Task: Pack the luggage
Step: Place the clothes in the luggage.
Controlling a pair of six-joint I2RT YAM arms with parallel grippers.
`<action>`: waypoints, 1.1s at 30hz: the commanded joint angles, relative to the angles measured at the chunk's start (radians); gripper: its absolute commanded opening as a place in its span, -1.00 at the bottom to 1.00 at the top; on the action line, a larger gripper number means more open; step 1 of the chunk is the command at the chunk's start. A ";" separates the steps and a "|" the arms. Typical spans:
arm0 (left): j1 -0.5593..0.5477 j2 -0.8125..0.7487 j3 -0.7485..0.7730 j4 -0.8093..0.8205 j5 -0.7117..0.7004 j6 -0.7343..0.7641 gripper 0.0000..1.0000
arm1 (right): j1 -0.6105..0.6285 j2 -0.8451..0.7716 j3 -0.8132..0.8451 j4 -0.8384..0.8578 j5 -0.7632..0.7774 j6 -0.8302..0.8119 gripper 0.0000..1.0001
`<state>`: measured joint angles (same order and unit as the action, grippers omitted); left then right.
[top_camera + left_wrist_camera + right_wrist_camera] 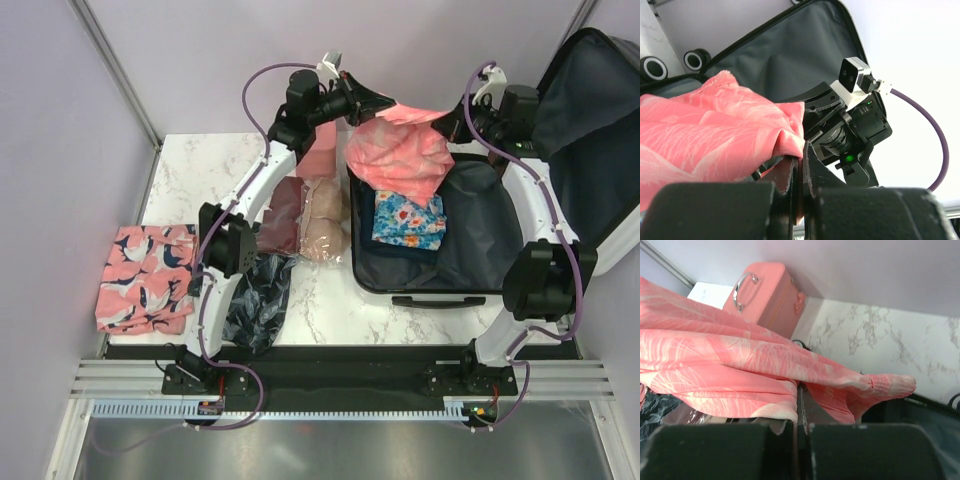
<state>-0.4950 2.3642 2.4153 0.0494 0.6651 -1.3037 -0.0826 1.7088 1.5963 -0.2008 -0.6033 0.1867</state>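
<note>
Above the open luggage (480, 235), the left gripper (386, 103) and right gripper (452, 118) each pinch an edge of the pink garment (400, 150), apparently stretching it flat for laying inside.

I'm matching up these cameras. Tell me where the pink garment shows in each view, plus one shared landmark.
Top external: the pink garment hangs upper centre, over the luggage's far-left corner.
Left wrist: it fills the left half, pinched in the jaws.
Right wrist: it spans left and centre, above the jaws.
Landmark: the luggage's grey lining, clear in top and left wrist views.
</note>
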 commanded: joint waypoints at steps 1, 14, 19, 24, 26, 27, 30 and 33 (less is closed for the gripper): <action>0.012 -0.005 0.057 0.104 0.025 -0.054 -0.95 | -0.003 0.031 0.103 0.000 0.039 -0.033 -1.00; 0.016 0.078 0.133 0.294 -0.058 -0.052 -0.95 | -0.006 0.143 0.333 -0.009 0.175 -0.096 -1.00; 0.026 0.087 0.159 0.354 -0.059 -0.011 -0.95 | -0.009 0.176 0.435 -0.005 0.183 -0.089 -1.00; 0.027 0.075 0.085 0.401 0.054 0.008 -0.95 | -0.011 0.129 0.317 0.000 0.148 -0.093 -1.00; 0.027 0.040 -0.035 0.438 0.106 -0.018 -0.95 | -0.009 0.077 0.243 0.000 0.139 -0.099 -1.00; 0.026 0.021 -0.079 0.460 0.158 -0.019 -0.95 | -0.009 0.054 0.155 0.001 0.134 -0.104 -1.00; 0.024 -0.077 -0.267 0.461 0.221 0.044 -0.95 | -0.008 -0.047 -0.037 0.015 0.128 -0.105 -1.00; 0.026 -0.185 -0.454 0.461 0.247 0.099 -0.95 | 0.000 -0.150 -0.189 0.017 0.134 -0.112 -1.00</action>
<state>-0.4793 2.3466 2.0724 0.4496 0.7948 -1.2922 -0.0746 1.6760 1.5116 -0.2337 -0.4938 0.1005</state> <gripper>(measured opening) 0.045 0.022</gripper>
